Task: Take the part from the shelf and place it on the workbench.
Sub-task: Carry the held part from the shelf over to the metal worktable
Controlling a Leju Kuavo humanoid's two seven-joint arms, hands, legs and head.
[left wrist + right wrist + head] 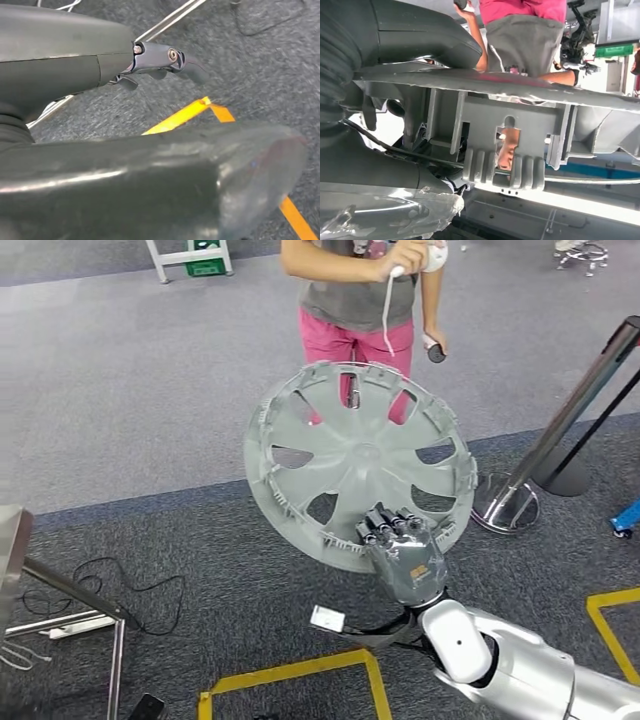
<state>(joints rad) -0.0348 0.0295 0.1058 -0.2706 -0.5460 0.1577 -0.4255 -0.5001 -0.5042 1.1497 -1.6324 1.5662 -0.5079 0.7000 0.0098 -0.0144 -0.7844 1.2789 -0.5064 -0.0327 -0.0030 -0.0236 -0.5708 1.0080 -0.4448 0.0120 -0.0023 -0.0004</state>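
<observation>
Carry step in hand. The right hand (405, 552) grips the near rim of the part (358, 462), held above the floor. The left hand (166, 62) hangs with fingers released. Next: locate the desk and lower the part flat.

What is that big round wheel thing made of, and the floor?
The wheel cover looks like grey moulded plastic with a matte finish: broad spokes, cut-out windows, small clips around its rim. The right hand grips its edge. The floor looks like grey carpet, speckled and fuzzy.
</observation>
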